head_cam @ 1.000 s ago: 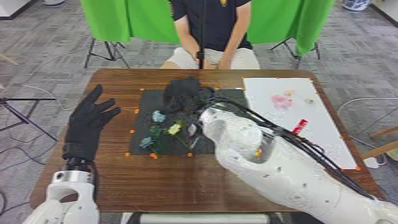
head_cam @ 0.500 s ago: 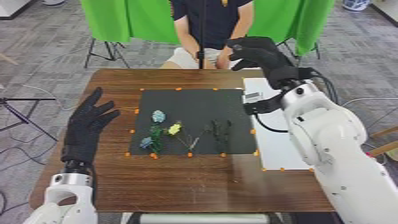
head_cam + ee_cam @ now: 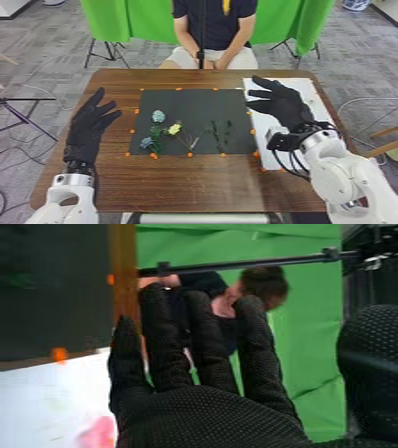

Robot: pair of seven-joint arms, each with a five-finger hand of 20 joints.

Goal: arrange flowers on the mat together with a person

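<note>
- While your left hand is over the table beside the mat, its fingers are released: straight, a little apart, pointing toward the far side, with the thumb out toward the mat.
- Your right hand is over the white sheet, its fingertips near the mat's far right corner. Its fingers are released too; your right wrist view shows the right hand with them straight and spread and the thumb well apart.
- To the right of your left fingers, 2 blue flowers lie on the mat: the upper blue flower is farther from you, and the lower blue flower is down by the near left corner.
- Between your 2 hands, nearer you than either set of fingertips, is the yellow flower, just beside the green leaves. The pale stems lie on its near side.
- Left of your right palm and nearer you than those fingers, 2 dark green sprigs lie side by side on the mat.
- Near your right fingers, in the wrist view, a pink flower is on the white sheet.
- Orange marks run around the mat's edges, between your left fingers and your right.
</note>
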